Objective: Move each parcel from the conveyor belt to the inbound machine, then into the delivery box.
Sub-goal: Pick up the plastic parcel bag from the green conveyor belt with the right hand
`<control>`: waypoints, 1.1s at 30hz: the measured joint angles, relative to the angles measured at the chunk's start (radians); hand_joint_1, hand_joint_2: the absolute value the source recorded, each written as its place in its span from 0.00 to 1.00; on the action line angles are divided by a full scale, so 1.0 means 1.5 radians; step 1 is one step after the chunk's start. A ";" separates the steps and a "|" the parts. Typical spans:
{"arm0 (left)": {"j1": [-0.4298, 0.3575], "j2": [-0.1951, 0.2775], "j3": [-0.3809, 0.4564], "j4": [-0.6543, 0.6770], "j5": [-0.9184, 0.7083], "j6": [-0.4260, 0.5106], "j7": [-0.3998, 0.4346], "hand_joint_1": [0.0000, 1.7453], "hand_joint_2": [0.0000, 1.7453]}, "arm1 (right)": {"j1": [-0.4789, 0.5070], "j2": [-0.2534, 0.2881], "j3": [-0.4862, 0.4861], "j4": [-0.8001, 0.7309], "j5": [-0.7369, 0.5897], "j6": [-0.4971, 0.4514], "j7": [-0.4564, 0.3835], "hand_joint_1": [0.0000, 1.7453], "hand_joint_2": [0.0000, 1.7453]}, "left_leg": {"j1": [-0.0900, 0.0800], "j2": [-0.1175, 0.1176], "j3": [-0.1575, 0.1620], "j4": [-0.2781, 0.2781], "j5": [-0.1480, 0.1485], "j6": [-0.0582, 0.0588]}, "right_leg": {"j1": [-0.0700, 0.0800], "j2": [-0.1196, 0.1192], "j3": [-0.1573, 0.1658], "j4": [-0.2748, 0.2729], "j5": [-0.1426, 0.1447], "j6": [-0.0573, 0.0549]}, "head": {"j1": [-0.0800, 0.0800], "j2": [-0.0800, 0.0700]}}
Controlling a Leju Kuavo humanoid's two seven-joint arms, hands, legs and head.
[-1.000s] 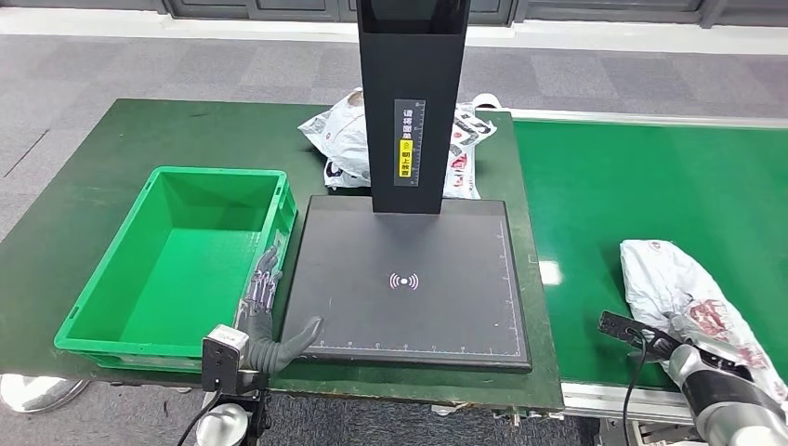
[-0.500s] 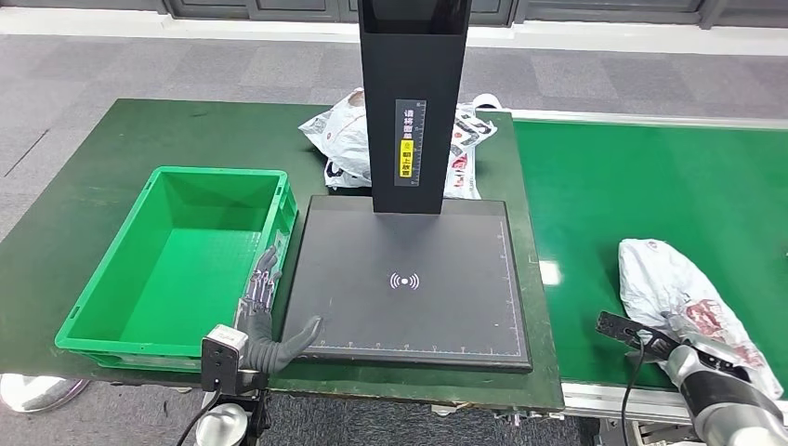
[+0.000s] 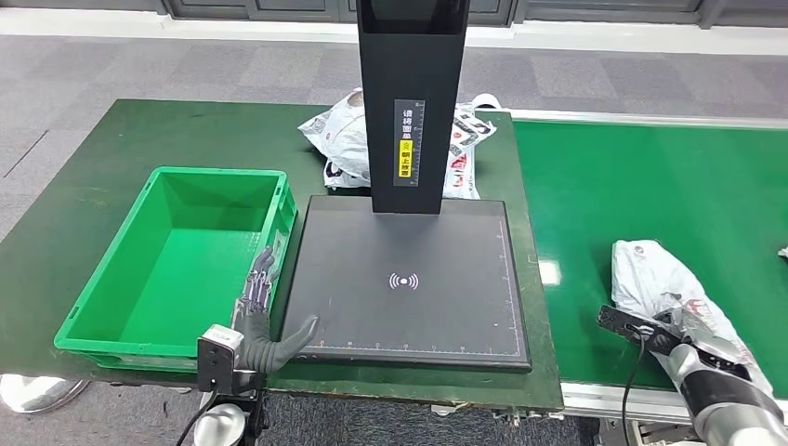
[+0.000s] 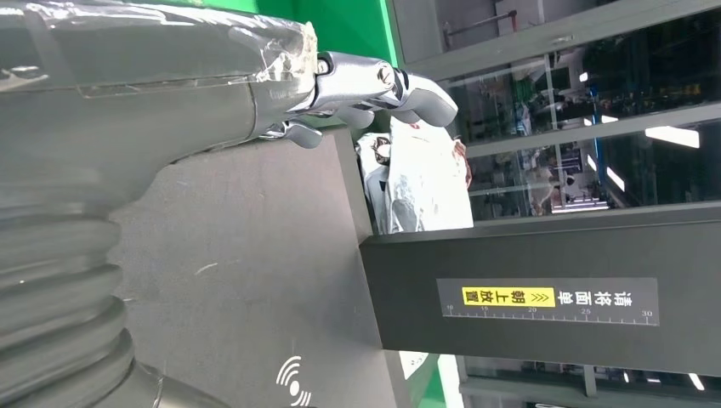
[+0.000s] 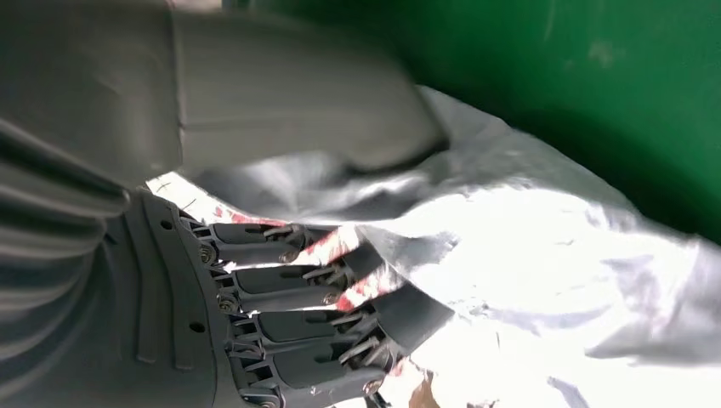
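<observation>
White parcel (image 3: 671, 293) lies on green conveyor belt (image 3: 650, 186), under the right hand (image 3: 692, 346), whose fingers (image 5: 340, 289) curl into its wrinkled bag. Left hand (image 3: 263, 316) spread, empty, between green delivery box (image 3: 177, 251) and black inbound machine (image 3: 409, 279).

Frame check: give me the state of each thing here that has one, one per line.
Crate: empty, upright on the table.
Scanner plate: bare, nothing on it.
Belt parcel: lying on the conveyor, right hand on it.
Rear parcel: lying crumpled behind the scanner post.
Right hand: fingers curled into the belt parcel; not lifted.
Left hand: holds nothing, fingers apart, at the gap between crate and plate.
</observation>
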 joint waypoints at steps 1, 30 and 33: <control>0.000 0.000 0.001 0.000 0.000 0.000 0.000 0.00 1.00 | -0.001 0.000 0.000 -0.001 0.000 0.000 -0.001 1.00 1.00 | 0.000 0.000 0.000 0.000 0.000 0.000 | 0.000 0.000 0.000 0.000 0.000 0.000 | 0.000 0.000; 0.018 0.000 0.014 -0.014 0.006 0.007 -0.004 0.00 1.00 | -0.008 0.020 -0.016 -0.008 -0.083 -0.031 -0.077 1.00 1.00 | 0.000 0.000 -0.004 0.000 0.000 0.000 | 0.000 0.000 -0.001 0.000 0.000 0.000 | 0.000 0.000; 0.029 0.000 0.016 -0.024 0.006 0.019 -0.007 0.00 1.00 | -0.007 0.040 -0.046 -0.046 -0.178 -0.039 -0.148 1.00 1.00 | 0.000 0.001 -0.006 -0.001 -0.001 -0.001 | 0.000 0.002 -0.003 0.000 0.000 0.000 | 0.000 0.000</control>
